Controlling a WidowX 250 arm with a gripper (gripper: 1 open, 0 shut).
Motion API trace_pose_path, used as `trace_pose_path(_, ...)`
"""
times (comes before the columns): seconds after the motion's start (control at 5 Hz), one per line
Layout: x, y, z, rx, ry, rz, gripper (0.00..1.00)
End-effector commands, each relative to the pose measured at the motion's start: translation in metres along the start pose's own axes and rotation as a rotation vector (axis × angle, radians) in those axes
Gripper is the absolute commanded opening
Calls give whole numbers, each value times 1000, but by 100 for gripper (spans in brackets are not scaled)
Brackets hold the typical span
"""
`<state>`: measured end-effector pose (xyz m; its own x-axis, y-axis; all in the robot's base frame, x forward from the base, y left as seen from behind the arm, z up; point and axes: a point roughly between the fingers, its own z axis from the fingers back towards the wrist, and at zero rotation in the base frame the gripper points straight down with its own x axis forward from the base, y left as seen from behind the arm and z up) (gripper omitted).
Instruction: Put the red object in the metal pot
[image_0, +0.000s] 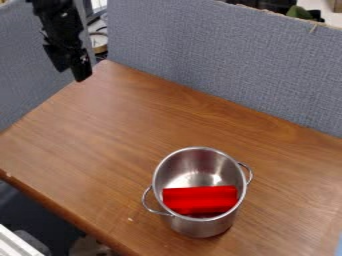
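The red object (201, 200) lies inside the metal pot (199, 165), resting across its near half. The shiny pot stands on the wooden table (94, 130) toward the front right, a loop handle showing at its left and right rim. My gripper (70, 63) hangs at the far left corner of the table, well away from the pot, above the table edge. Its dark fingers (80, 68) point down and nothing is between them; it is open.
A grey fabric partition (214, 55) runs behind the table and along its left side. The table's front edge falls off at the lower left. Cluttered items show beyond the partition at the top.
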<state>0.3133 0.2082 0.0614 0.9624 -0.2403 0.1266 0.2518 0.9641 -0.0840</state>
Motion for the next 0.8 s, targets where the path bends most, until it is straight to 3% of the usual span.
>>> trace_pose_path(0.0,-2,16,-10,50,-23,174,100)
trace_pose_path(0.2,11,1,4,13,0,205,100)
trace_pose_path(0.4,24,-15,37,31,4,112,100)
trace_pose_path(0.6,27,-9,51,23,13,46,100)
